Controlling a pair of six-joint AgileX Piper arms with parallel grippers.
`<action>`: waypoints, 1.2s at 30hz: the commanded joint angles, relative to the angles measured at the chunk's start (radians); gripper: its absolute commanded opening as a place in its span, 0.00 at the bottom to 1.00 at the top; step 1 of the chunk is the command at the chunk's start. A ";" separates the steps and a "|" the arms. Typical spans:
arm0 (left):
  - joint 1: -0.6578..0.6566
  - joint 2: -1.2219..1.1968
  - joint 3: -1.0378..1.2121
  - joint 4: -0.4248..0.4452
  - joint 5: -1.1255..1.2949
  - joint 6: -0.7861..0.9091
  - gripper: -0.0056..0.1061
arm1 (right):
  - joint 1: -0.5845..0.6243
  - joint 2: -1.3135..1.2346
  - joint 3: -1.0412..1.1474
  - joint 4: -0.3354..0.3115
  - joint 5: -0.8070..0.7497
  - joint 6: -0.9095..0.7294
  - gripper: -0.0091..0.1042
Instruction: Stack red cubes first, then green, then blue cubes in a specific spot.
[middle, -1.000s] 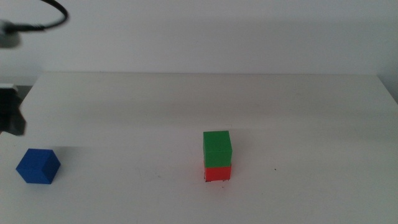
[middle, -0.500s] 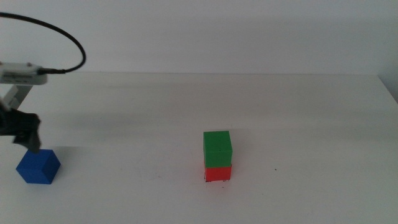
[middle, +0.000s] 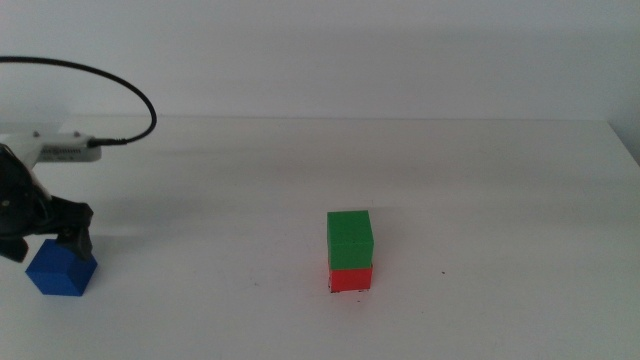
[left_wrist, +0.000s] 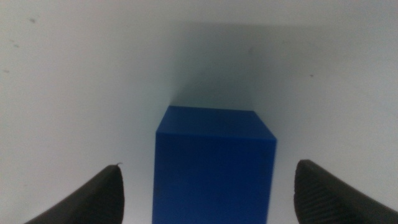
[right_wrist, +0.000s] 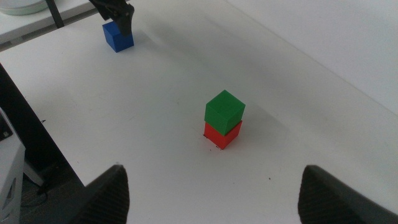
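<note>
Left gripper (middle: 45, 245), jaws spread wide, straddles small matte deep-blue cube (middle: 62, 270) at frame's lower left, not gripping. Right gripper (right_wrist: 211, 186) open, empty.

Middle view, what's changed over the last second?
The left gripper has come in from the left and down over the blue cube, jaws open either side of it, not yet gripping. The blue cube, and the green cube on the red cube, haven't moved.

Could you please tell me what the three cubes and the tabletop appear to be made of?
The blue cube, green cube and red cube look like painted wood or solid plastic: matte, evenly coloured faces, sharp edges, no glare. The table seems a smooth white laminate with a soft sheen.
</note>
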 joint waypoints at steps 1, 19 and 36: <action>0.002 0.022 -0.006 -0.013 -0.010 -0.009 0.87 | -0.005 -0.002 0.004 -0.007 -0.008 -0.003 0.80; -0.127 -0.185 -0.070 0.039 0.172 -0.299 0.03 | -0.005 -0.002 0.004 -0.007 -0.008 -0.003 0.80; -0.980 -0.020 -0.551 0.305 0.315 -1.136 0.03 | -0.005 -0.002 0.004 -0.007 -0.008 -0.003 0.80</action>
